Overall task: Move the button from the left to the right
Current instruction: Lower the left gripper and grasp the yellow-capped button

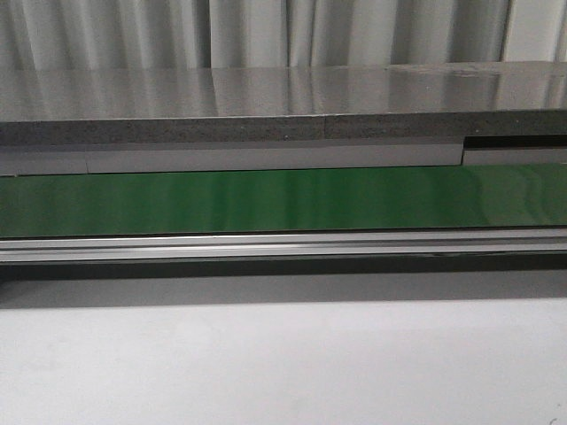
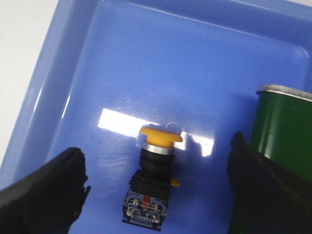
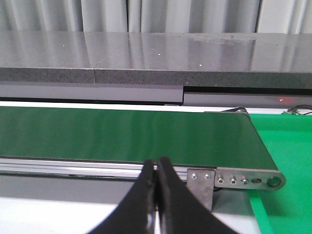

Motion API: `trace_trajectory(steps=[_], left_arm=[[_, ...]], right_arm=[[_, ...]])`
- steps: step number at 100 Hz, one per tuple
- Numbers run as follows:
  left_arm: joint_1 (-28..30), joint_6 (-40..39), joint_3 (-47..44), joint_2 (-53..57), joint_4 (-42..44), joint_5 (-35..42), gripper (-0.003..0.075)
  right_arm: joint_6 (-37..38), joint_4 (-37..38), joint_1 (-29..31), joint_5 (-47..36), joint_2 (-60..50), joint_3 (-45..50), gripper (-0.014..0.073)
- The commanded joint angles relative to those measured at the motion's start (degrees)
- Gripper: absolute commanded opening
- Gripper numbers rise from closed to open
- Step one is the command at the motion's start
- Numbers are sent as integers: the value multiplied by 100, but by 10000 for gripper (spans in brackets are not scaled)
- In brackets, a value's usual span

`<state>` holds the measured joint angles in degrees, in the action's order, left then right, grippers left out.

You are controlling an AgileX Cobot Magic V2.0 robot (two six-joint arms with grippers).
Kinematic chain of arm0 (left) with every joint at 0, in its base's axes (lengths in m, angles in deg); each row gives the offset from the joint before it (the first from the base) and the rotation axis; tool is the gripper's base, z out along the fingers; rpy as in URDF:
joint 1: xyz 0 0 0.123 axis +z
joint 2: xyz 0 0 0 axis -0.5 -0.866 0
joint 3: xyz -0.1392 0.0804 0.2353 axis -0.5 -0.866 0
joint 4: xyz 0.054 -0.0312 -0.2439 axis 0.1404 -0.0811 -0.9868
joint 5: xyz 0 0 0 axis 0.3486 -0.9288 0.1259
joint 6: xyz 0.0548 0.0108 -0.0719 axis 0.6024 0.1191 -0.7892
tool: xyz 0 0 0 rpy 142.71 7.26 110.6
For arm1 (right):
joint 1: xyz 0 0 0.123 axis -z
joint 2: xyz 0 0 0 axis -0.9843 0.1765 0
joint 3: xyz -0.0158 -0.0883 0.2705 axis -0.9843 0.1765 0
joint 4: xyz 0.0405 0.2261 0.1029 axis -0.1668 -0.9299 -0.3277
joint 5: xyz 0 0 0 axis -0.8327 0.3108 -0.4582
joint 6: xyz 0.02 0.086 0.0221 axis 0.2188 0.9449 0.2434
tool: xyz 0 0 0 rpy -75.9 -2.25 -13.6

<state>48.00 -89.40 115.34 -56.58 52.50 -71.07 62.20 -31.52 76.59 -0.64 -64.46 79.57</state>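
Left tool point(image 2: 156, 187) hangs spread wide over the blue tray point(image 2: 58, 87), one dark finger on either side of the button point(image 2: 155, 165), not touching it. The button lies tipped on the tray floor, yellow cap away from the tool, beside the end of the green belt point(image 2: 285, 131). I'd call this the approach before the pick; next it must drop and close on the dark body. Right tool point(image 3: 156, 195) waits pinched together near the belt's far end.

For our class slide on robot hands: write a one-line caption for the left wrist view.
Open left gripper poised over the yellow-capped button lying in a blue tray.
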Motion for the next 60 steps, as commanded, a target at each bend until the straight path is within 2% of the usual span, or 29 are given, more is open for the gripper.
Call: trace_trajectory(steps=[1, 60], left_arm=[[10, -23, 200, 139, 35, 310, 565], [126, -23, 200, -441, 15, 527, 565]], right_arm=[[-13, 62, 33, -474, -121, -83, -68], [-13, 62, 33, -474, -121, -83, -68]])
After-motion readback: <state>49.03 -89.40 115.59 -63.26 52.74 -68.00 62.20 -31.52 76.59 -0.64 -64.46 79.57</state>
